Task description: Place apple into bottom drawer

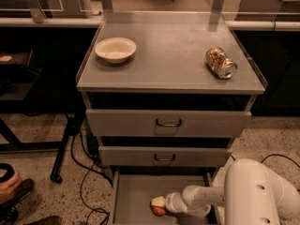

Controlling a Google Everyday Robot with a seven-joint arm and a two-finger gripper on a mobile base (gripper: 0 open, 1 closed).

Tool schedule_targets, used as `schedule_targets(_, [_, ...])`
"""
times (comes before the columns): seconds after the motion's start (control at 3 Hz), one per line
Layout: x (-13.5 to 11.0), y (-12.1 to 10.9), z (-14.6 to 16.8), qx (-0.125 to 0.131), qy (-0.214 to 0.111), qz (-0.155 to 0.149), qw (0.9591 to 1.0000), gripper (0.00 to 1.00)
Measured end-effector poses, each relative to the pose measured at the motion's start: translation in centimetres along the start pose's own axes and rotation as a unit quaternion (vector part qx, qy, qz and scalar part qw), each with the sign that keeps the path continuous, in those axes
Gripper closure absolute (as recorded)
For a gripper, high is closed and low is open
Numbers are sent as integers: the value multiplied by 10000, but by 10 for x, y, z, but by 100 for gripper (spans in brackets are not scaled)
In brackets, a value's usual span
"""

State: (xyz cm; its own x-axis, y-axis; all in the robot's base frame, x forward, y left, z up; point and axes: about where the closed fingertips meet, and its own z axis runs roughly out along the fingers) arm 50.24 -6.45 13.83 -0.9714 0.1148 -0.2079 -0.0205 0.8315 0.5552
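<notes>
The bottom drawer (129,196) is pulled open at the foot of the grey cabinet, its flat floor showing. The red-orange apple (159,211) sits low inside it, near the drawer's middle. My gripper (158,204) reaches in from the right at the end of my white arm (206,198) and is at the apple, its pale fingers directly above and against it. The apple's lower part is just above the frame edge.
On the cabinet top stand a cream bowl (116,49) at the left and a crushed gold-brown can (220,63) at the right. Two upper drawers (167,123) are shut. Cables (84,172) and a table leg lie on the floor at left; a person's shoe (11,196) is at lower left.
</notes>
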Motion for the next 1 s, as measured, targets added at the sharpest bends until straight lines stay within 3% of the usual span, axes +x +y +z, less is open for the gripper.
schedule_targets(1.0, [7,-10,12,347,60,-31,9994,100])
